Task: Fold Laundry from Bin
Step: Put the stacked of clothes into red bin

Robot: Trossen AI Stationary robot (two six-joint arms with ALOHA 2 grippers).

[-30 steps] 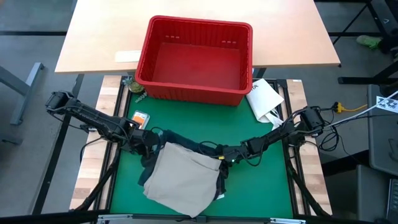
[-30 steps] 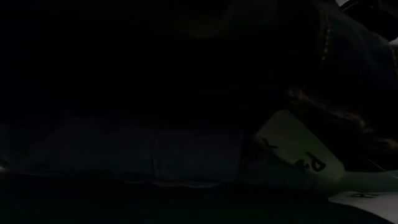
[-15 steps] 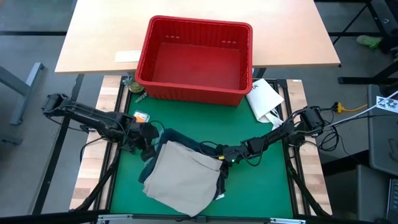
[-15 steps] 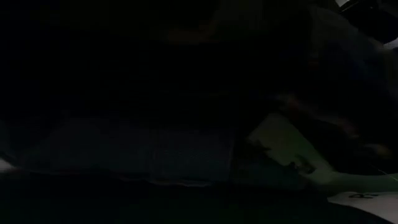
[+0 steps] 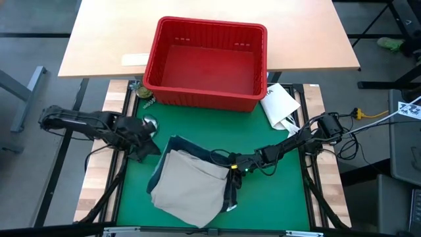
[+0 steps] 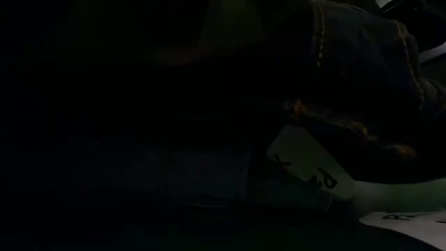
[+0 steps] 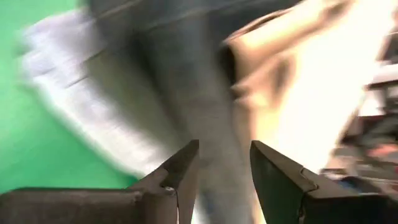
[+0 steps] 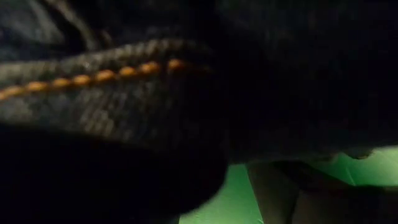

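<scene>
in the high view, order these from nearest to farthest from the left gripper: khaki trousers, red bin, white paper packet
From the left gripper, at the green mat's left edge:
1. khaki trousers, just to its right, on the mat
2. red bin, up on the table beyond the mat
3. white paper packet, far across, by the bin's right corner

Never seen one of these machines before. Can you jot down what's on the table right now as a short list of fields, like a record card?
Bin: red basket, looks empty, at the table's far side
Clothes: tan khaki trousers lying over dark jeans on the green mat
Left gripper: open, holding nothing, just off the pile's left edge
Right gripper: at the pile's right edge, against the jeans
Other: white packet beside the bin
</scene>
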